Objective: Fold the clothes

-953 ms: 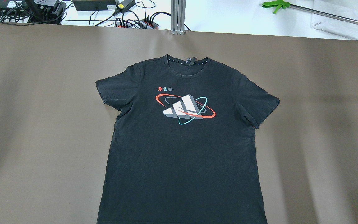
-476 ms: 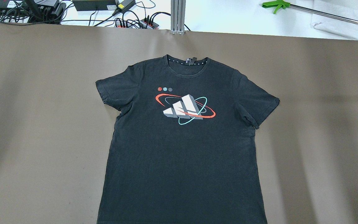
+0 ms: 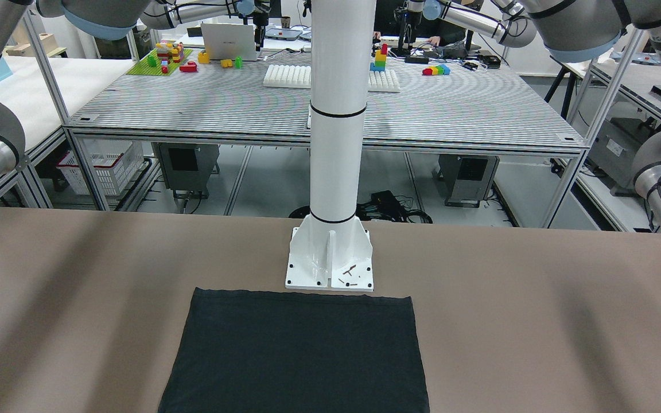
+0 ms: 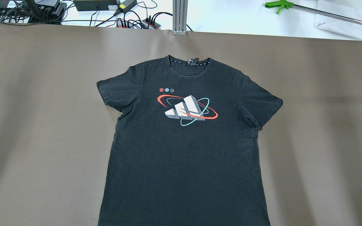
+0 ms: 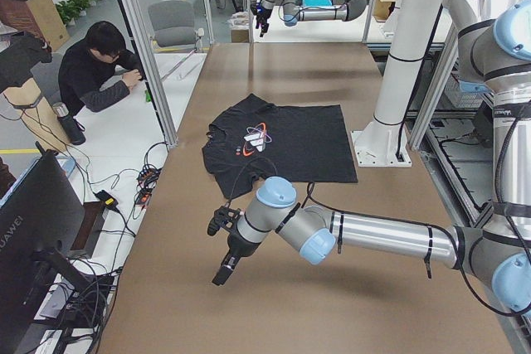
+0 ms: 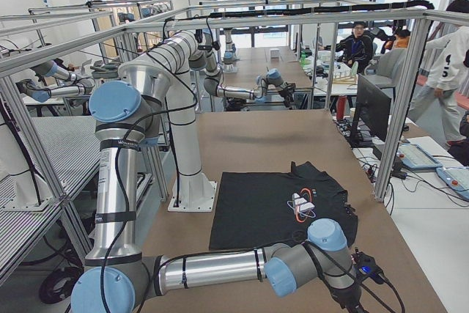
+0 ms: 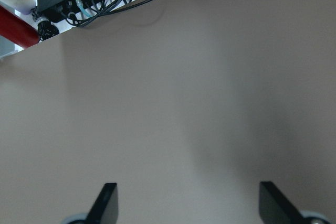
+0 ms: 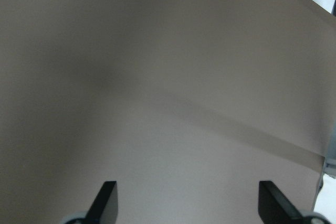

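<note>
Brown table cover (image 7: 168,103) lies bare under the left gripper (image 7: 186,203) and the right gripper (image 8: 186,203), each spread wide and empty, well apart from the black T-shirt (image 4: 184,141). It lies flat mid-table, print up, hem just beside the white pole's base plate (image 3: 330,258), collar toward the far edge.
</note>
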